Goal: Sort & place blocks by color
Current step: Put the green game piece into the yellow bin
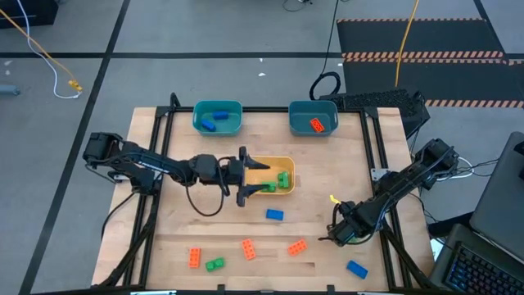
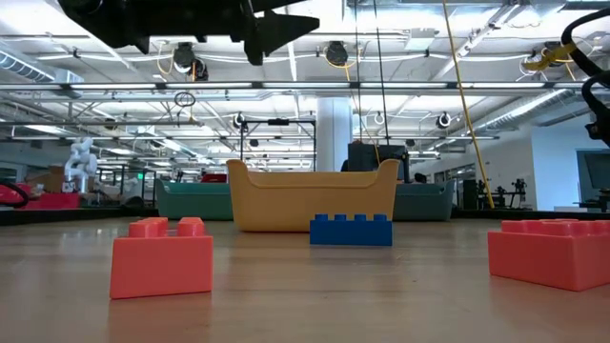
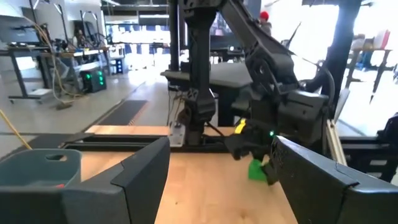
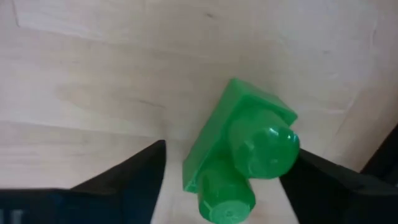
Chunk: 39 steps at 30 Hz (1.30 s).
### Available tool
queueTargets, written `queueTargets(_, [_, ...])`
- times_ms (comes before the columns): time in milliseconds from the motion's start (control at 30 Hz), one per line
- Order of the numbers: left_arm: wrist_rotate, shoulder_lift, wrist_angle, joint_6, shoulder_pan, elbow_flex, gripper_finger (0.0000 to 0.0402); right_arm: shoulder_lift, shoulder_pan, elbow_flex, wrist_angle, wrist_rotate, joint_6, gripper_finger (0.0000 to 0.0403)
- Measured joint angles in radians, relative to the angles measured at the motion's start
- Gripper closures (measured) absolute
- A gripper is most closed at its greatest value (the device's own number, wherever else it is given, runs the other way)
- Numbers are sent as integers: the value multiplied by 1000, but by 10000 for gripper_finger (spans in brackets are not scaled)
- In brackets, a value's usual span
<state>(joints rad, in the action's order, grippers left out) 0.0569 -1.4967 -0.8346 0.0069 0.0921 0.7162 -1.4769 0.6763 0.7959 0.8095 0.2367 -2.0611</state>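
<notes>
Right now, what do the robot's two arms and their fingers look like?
Both arms are dark, jointed and slim. The left gripper has two black, wedge-shaped fingers with flat faces. A black cable loops beneath the left arm. The right gripper shows a yellow fitting and a small green light.

bright, even light from ceiling strips (image 2: 315,86) overhead; shadows on the table (image 1: 311,164) stay soft. the green block (image 4: 239,155) looks blurred close up, windows (image 3: 360,25) glaring white.
</notes>
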Motion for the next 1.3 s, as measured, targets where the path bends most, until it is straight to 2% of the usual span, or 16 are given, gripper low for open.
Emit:
queueTargets(300, [8,0,8,41,10,0,119,0,-7,0,-2,55,44,280])
queueTargets(333, [8,0,12,42,10,0,119,0,-7,0,-2,56,54,285])
queueTargets(733, [8,0,10,47,-6,0,119,1,-19,0,-5,56,129,285])
queueTargets(1100, [8,0,13,43,-6,0,119,1,-121,1,-7,48,310,285])
queueTargets(1300, [9,-1,17,41,-6,0,119,13,-191,57,-10,-79,436,285])
